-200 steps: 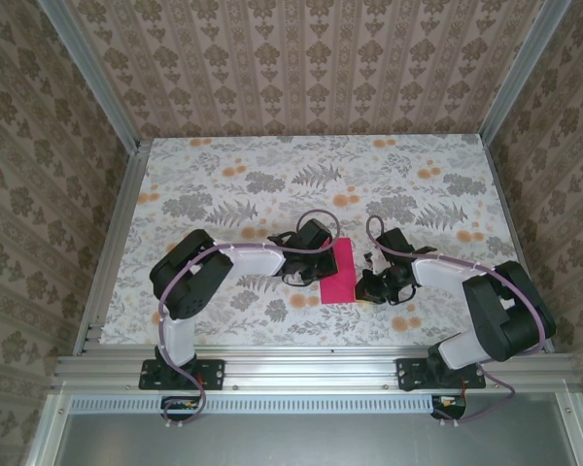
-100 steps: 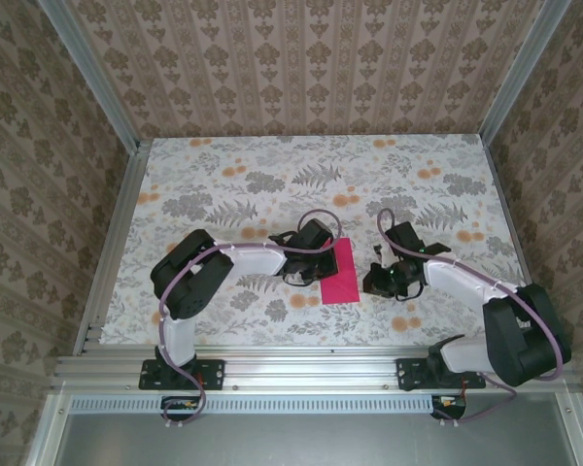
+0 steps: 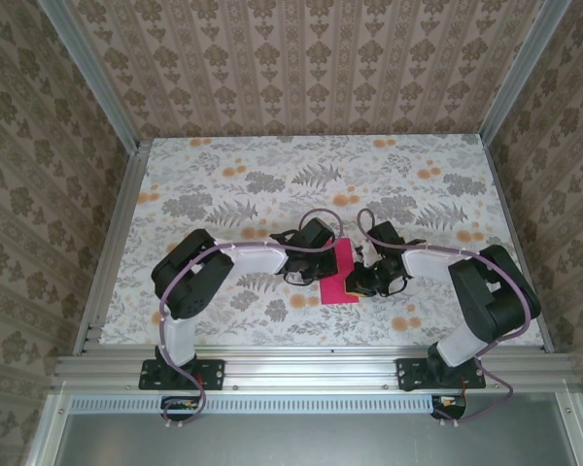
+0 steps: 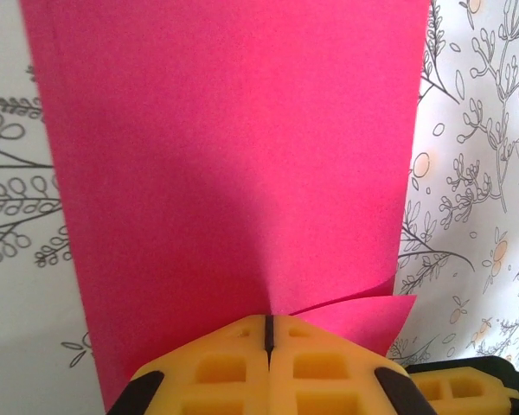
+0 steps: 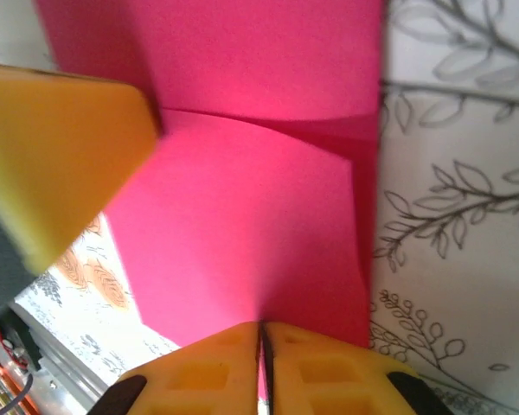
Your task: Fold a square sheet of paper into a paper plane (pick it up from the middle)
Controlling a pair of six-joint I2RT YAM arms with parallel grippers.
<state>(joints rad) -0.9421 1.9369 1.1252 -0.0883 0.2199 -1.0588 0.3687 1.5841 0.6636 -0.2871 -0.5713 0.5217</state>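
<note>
The square sheet of paper (image 3: 342, 273) is magenta-pink and lies doubled over as a narrow rectangle at mid-table; a paper plane is out of view. My left gripper (image 3: 326, 264) is shut on the middle of the sheet's width, and in the left wrist view (image 4: 266, 327) the paper (image 4: 233, 156) runs away from the closed yellow fingertips with a loose layer curling at the right. My right gripper (image 3: 356, 282) is shut on the sheet's right side. In the right wrist view (image 5: 261, 333) the paper (image 5: 251, 216) bows up, and the left gripper's yellow finger (image 5: 60, 147) stands at the upper left.
The floral tabletop (image 3: 272, 175) stretches behind the arms, bounded by an aluminium frame (image 3: 301, 367) at the near edge and patterned walls on three sides. The two wrists sit close together over the paper.
My right gripper has swung left onto the paper's right side. The sheet looks as wide as before, with one layer lifted. The left arm has stayed put.
</note>
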